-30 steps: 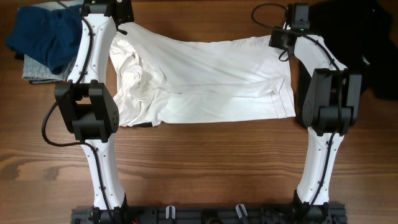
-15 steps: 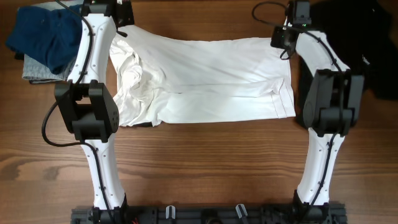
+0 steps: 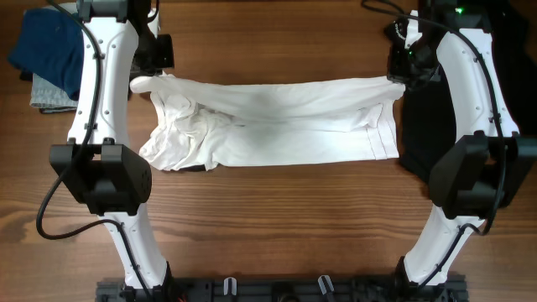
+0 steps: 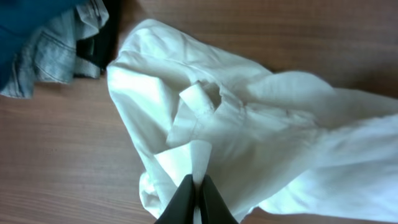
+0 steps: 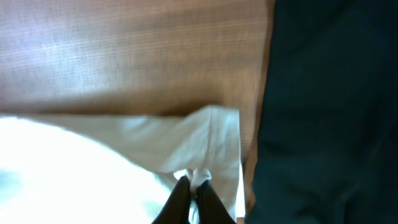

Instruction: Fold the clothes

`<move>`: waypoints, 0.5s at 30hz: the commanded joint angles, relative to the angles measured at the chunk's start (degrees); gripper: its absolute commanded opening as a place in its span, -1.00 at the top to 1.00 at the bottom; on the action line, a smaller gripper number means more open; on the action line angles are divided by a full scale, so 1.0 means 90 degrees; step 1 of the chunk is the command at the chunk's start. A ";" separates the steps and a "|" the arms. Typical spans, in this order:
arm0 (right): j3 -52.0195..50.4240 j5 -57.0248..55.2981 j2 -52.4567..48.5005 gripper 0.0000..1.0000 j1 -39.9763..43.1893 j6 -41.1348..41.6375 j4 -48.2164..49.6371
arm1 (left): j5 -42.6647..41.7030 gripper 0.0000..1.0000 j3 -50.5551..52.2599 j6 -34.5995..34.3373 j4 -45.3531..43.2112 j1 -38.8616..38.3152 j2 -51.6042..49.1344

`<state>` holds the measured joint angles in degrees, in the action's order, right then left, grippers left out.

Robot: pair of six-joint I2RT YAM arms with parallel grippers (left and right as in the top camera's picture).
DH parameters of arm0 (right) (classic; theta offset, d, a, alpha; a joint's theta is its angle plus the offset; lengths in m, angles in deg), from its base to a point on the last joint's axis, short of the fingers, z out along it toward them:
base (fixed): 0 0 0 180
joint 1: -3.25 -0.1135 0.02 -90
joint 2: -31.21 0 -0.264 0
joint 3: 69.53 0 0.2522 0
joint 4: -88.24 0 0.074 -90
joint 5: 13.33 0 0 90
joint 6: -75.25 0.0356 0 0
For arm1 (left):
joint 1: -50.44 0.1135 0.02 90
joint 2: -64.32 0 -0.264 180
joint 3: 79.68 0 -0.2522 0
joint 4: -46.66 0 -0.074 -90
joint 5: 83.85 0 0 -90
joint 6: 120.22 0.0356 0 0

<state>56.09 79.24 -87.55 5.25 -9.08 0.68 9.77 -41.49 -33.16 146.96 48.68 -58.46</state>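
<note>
White T-shirt [image 3: 277,122]: table centre, far edge taut between both grippers.
Left gripper [image 4: 198,185]: clamped on the 10 o'clock corner.
Right gripper [image 5: 191,184]: clamped on the 2 o'clock corner.
Open room: bare table [image 3: 277,218] toward 6 o'clock.
Crowding: blue garment [image 3: 50,42] at 10 o'clock; black garment [image 3: 495,50] just beside the 3 o'clock hem.

No writing to read

The white shirt [image 3: 285,117], the black garment [image 3: 415,126], the blue garment [image 3: 46,42] and the bare wood of the bench [image 3: 268,218] carry no legible letters, numbers, brand marks or signs in the overhead or either wrist view.
</note>
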 commanded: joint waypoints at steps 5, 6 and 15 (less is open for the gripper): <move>-0.0347 0.0221 0.0015 0.91 0.0039 -0.0083 -0.0685 | -0.0474 0.92 0.0937 -0.0299 0.0512 0.0002 0.0095; -0.0503 0.0219 0.0015 0.92 0.0039 -0.0083 -0.0682 | -0.0471 0.92 0.1243 -0.0379 0.0491 0.0002 0.0095; -0.1224 0.0223 0.0015 -0.61 0.0568 0.0029 -0.0289 | -0.0471 -0.82 0.2730 -0.0389 0.0316 -0.0087 0.0095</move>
<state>45.33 80.75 -87.55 9.01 -9.01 -2.93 6.21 -17.84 -36.31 150.19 48.46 -58.35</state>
